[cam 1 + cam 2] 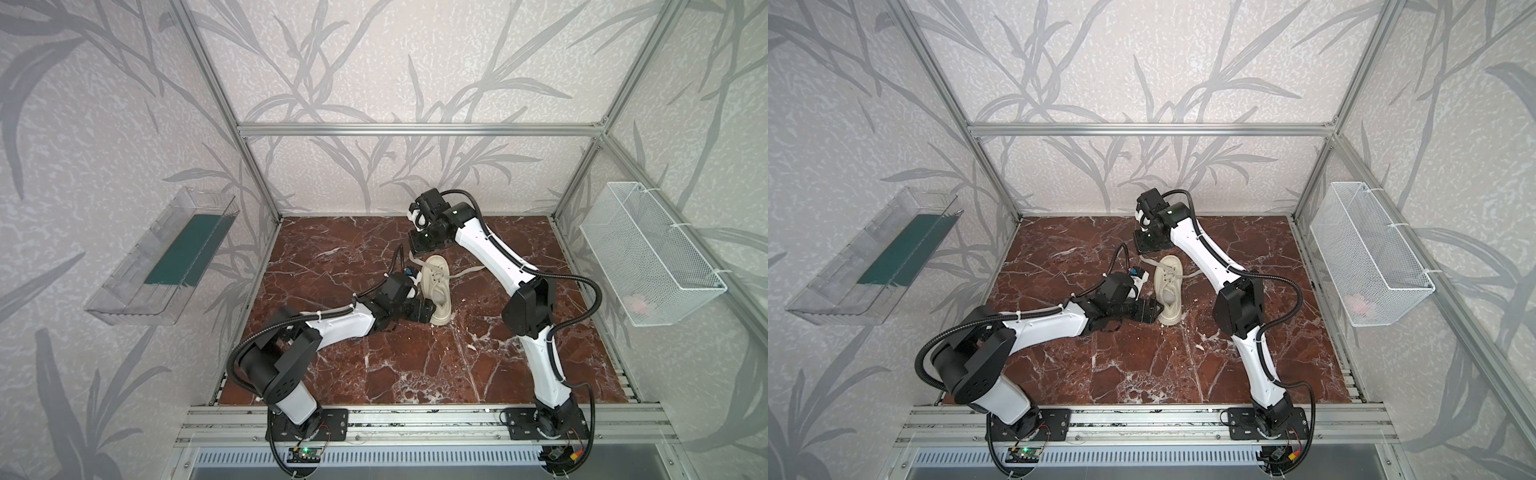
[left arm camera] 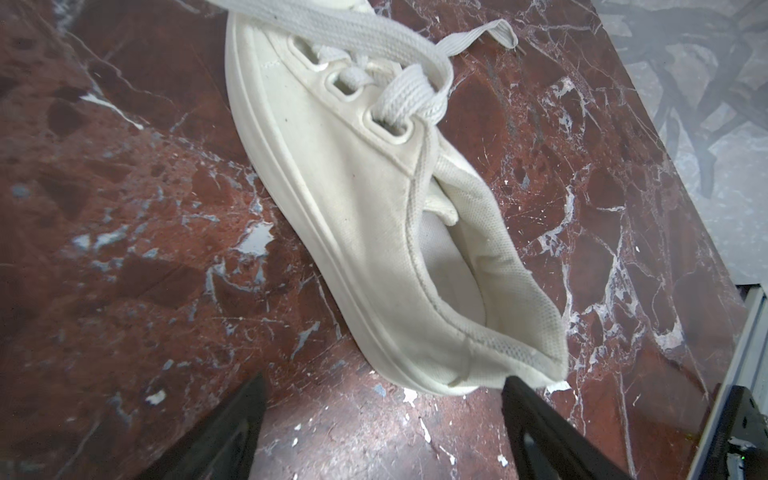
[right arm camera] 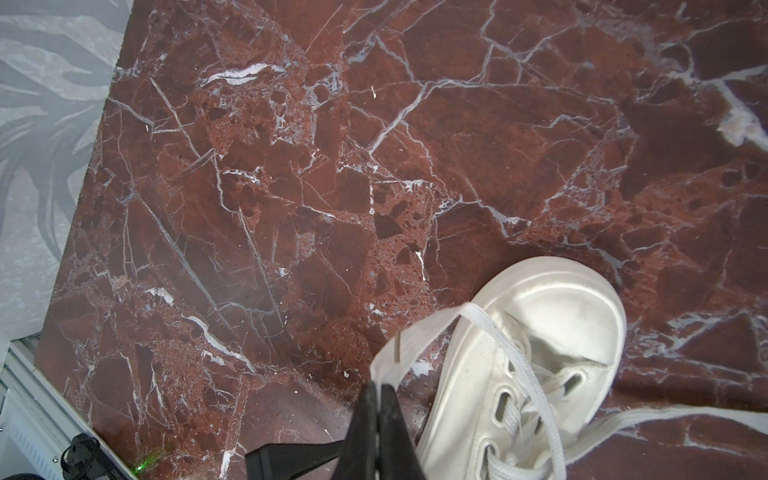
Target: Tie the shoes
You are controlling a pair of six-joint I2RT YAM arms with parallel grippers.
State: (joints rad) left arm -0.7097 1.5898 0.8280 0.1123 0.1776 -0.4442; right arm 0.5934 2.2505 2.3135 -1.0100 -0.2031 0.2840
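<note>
The silver aluminium front rail (image 1: 415, 419) carries both arm bases. On the left wall hangs a clear plastic tray (image 1: 124, 307) with a dark green liner. Over the red-brown marbled tabletop (image 1: 374, 365), the left gripper (image 2: 382, 388) sits low, its black fingers (image 2: 245, 415) spread wide and released, just at the heel of the cream low-top sneaker (image 1: 437, 286). The sneaker stands near the table's middle, toe toward the back wall. The right gripper (image 3: 379, 390), just beside the toe, is clenched on one flat cream lace (image 3: 415, 336). The other lace (image 1: 467, 272) trails rightward on the table. A white wire basket (image 1: 665, 257) hangs on the right wall.
</note>
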